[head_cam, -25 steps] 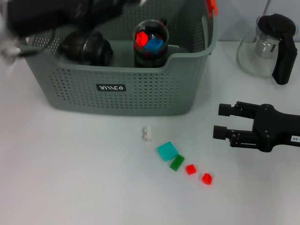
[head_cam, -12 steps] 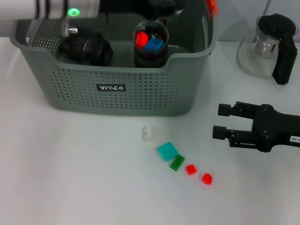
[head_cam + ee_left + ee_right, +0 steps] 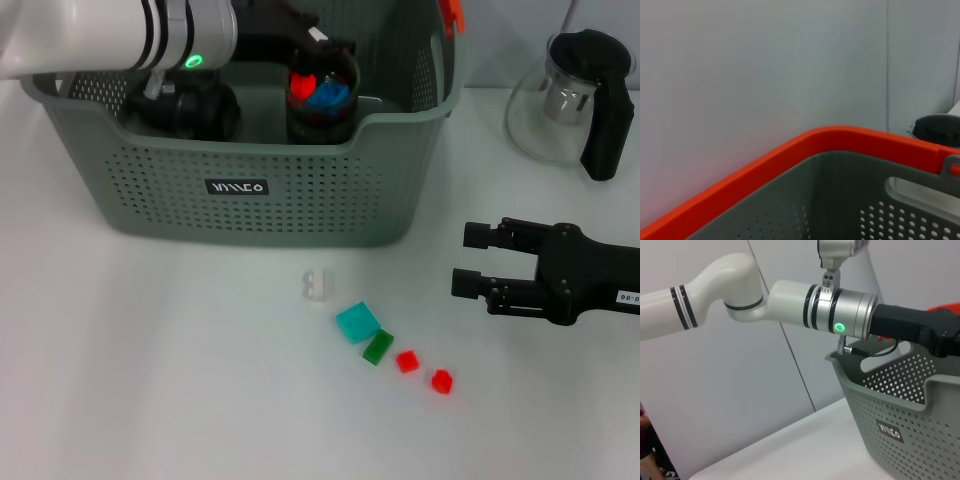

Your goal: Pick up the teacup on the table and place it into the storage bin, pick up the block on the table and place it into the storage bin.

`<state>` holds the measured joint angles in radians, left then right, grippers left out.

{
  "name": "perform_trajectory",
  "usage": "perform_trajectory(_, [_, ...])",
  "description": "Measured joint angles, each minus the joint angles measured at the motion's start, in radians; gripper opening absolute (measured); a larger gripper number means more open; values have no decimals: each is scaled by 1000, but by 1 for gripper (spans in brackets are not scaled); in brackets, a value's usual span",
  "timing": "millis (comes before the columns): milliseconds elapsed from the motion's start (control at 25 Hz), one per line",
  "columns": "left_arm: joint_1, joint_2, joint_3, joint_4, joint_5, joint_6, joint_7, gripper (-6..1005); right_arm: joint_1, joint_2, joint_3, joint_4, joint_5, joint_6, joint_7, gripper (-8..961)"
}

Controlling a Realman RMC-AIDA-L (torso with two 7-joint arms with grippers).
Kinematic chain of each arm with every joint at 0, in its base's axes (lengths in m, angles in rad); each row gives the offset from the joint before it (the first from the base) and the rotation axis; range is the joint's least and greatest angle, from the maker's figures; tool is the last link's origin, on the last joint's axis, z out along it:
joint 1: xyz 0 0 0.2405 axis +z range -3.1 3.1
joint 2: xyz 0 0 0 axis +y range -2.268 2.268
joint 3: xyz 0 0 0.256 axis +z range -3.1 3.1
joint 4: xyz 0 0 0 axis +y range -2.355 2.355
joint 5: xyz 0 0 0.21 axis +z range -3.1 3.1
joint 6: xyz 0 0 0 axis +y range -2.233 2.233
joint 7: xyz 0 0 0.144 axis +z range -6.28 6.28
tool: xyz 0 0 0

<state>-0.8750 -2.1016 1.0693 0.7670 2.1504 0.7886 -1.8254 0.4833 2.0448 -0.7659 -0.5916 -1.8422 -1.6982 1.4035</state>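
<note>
the left tool point(image 3: 300, 30) reaches into the storage bin point(image 3: 250, 190); its grip can't be made out. the right tool point(image 3: 478, 260) hovers released above the table point(image 3: 150, 380), pointing left toward the blocks point(image 3: 358, 322) lying in a diagonal row.

Left tool point(image 3: 318, 42) fingers hidden; storage bin point(image 3: 250, 215) top cut off

Head cam: down on table, mid-range. L wrist: close on storage bin point(image 3: 840, 200) rim. R wrist: side-on, bin shared.
</note>
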Motion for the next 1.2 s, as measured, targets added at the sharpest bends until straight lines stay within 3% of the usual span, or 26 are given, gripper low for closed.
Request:
perform_trajectory(400, [0, -11, -4, 21, -7, 10, -7, 472, -2, -2, 2, 5, 0, 0, 0, 821])
perform_trajectory(600, [51, -19, -40, 142, -56, 107, -38, 529, -5, -3, 2, 5, 0, 0, 0, 822])
perform_trajectory(760, [158, -33, -154, 275, -329, 319, 19, 536, -4, -3, 2, 5, 0, 0, 0, 823])
perform_trajectory(920, [234, 8, -266, 227, -636, 657, 69, 532, -1, -2, 0, 5, 0, 0, 0, 824])
perform_trajectory(1040, [264, 36, -401, 104, -669, 933, 135, 530, -2, -1, 2, 4, 0, 0, 0, 823])
perform_trajectory(1200, [324, 34, -511, 42, -539, 1097, 265, 525, -3, -2, 2, 5, 0, 0, 2, 822])
